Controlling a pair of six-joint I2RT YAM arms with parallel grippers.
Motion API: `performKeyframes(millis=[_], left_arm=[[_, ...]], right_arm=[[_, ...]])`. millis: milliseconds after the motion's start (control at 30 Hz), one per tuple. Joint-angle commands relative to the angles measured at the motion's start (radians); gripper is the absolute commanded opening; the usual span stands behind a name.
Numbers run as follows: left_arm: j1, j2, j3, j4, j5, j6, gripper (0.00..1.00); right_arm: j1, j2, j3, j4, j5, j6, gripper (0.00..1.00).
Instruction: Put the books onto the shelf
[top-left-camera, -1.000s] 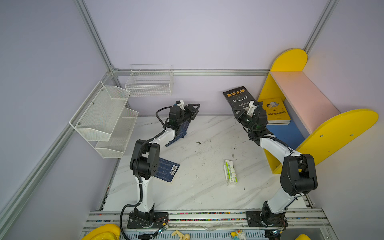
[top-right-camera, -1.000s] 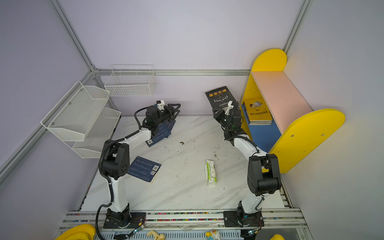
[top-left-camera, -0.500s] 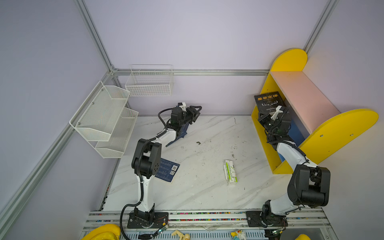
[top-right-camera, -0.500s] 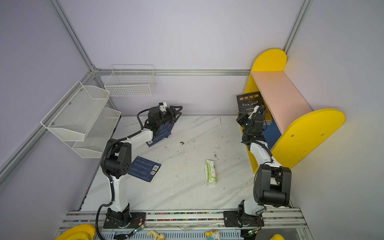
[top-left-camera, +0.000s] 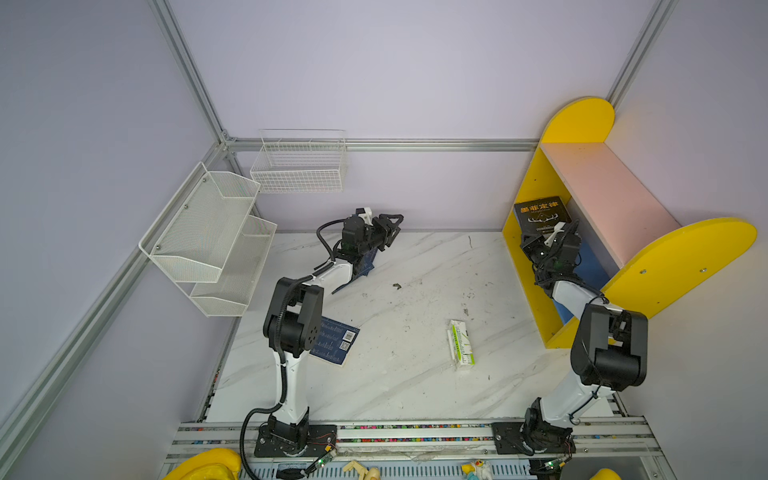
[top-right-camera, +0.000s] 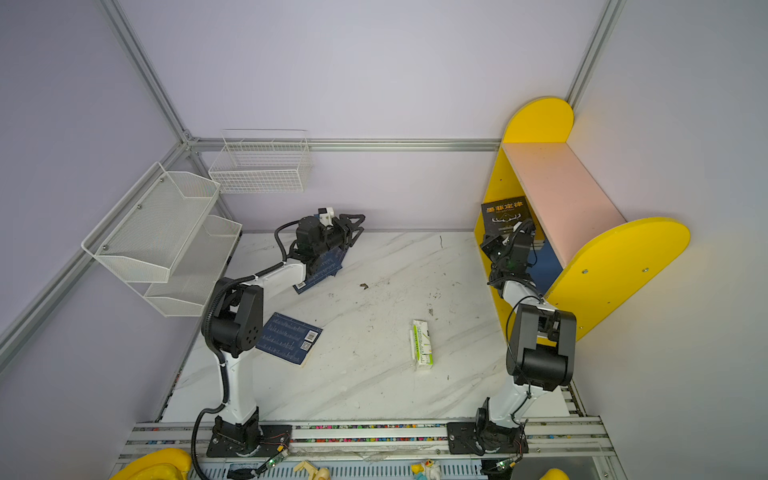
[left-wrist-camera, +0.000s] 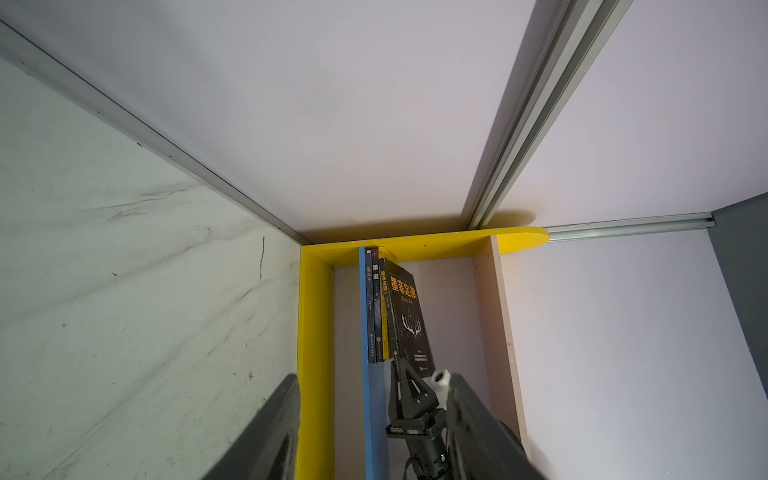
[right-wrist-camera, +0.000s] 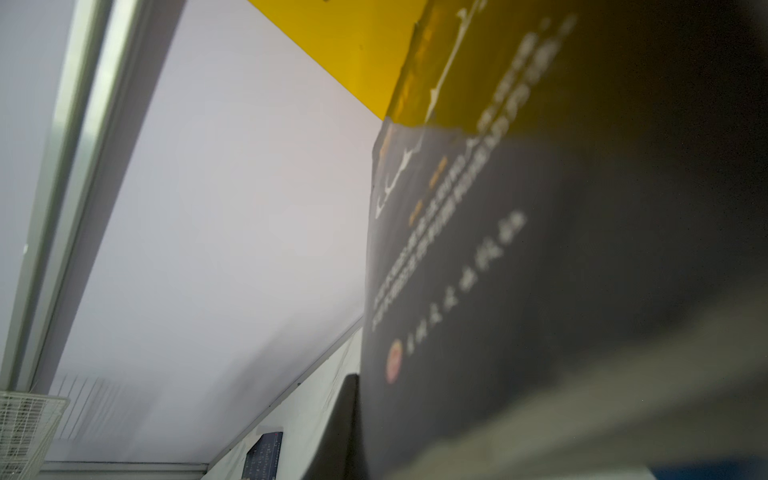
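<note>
My right gripper (top-left-camera: 553, 231) is shut on the near edge of a black book (top-left-camera: 540, 214) with a large Chinese title. It holds the book inside the shelf (top-left-camera: 602, 195), between the pink and blue boards. In the left wrist view the black book (left-wrist-camera: 405, 311) leans on other books (left-wrist-camera: 374, 307) stacked on the blue board (left-wrist-camera: 376, 399). My left gripper (top-left-camera: 392, 230) hangs open and holds nothing, raised by the back wall over a navy book (top-left-camera: 365, 264). Another navy book (top-left-camera: 334, 340) lies by the left arm's base. The black book (right-wrist-camera: 519, 270) fills the right half of the right wrist view.
A green-and-white carton (top-left-camera: 460, 345) lies on the marble table right of centre. A white mesh tiered rack (top-left-camera: 208, 232) and a white wire basket (top-left-camera: 299, 166) hang on the walls at the back left. The shelf's yellow end panel (top-left-camera: 681, 257) stands beside the right arm.
The right arm has swung right, carrying the black book from the back middle of the table into the shelf. The left gripper has sunk slightly.
</note>
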Motion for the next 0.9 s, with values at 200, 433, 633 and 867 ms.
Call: performKeyframes(millis=[200,433,633,867], left_arm=[[-0.005,-0.016,-0.064,0.075,0.017,-0.014,0.55],[-0.005,0.001,-0.063,0.096,0.026,-0.030,0.55],[-0.004,0.030,-0.048,0.126,0.044,-0.054,0.55],[-0.005,0.045,-0.052,0.161,0.049,-0.077,0.55]], right_arm=[[-0.019,0.048,0.039,0.271,-0.021,0.157,0.01],[-0.081,0.054,0.010,0.426,-0.059,0.320,0.02],[-0.116,0.117,0.086,0.408,-0.191,0.415,0.02],[-0.117,0.146,0.223,0.098,-0.276,0.322,0.02]])
